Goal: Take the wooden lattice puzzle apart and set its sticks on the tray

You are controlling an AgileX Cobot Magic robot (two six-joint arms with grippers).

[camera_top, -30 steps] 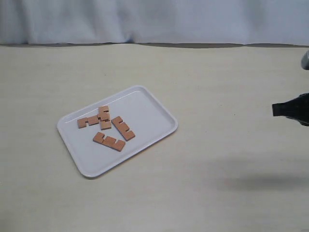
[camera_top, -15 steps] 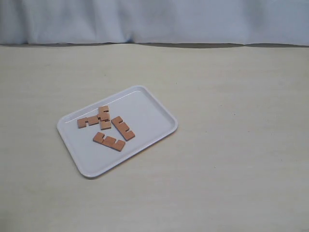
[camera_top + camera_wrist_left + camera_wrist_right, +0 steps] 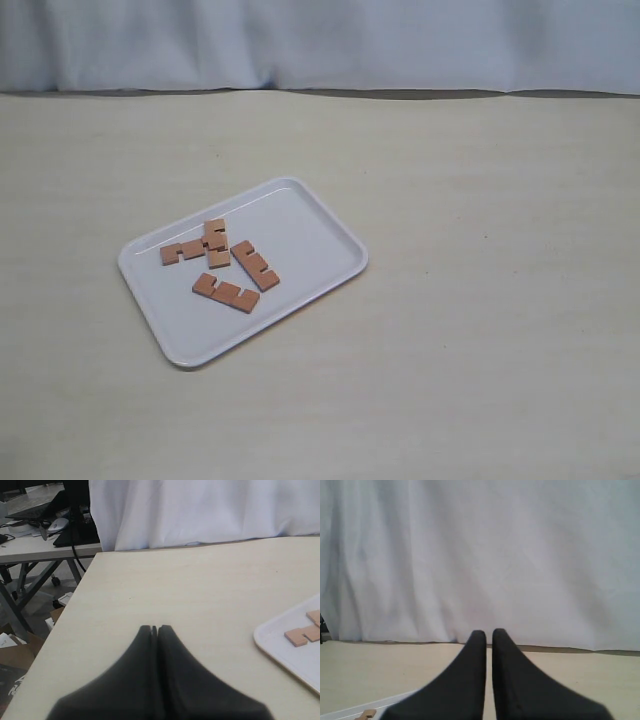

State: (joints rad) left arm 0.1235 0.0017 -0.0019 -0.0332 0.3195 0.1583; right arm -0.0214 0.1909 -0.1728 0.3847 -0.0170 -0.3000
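The white tray [image 3: 310,225] lies left of centre on the table in the exterior view. Four reddish-brown notched sticks lie loose on it: one [image 3: 183,251] touching a second [image 3: 216,243] at the tray's left, a third [image 3: 255,265] in the middle and a fourth [image 3: 226,293] nearer the front rim. No assembled lattice puzzle shows. Neither gripper appears in the exterior view. My left gripper [image 3: 154,628] is shut on nothing, over bare table beside the tray [image 3: 272,649] and a stick [image 3: 296,636]. My right gripper [image 3: 489,632] is shut and empty, with the tray's rim [image 3: 370,704] low beside it.
A white curtain [image 3: 320,40] hangs behind the table's far edge. In the left wrist view the table's side edge [image 3: 65,625] drops to a floor with boxes, and a second desk [image 3: 35,545] with cables stands beyond.
One second ago the right gripper's black tip showed at the right edge of the exterior view; it has since withdrawn out of that view. The sticks and tray have not moved.
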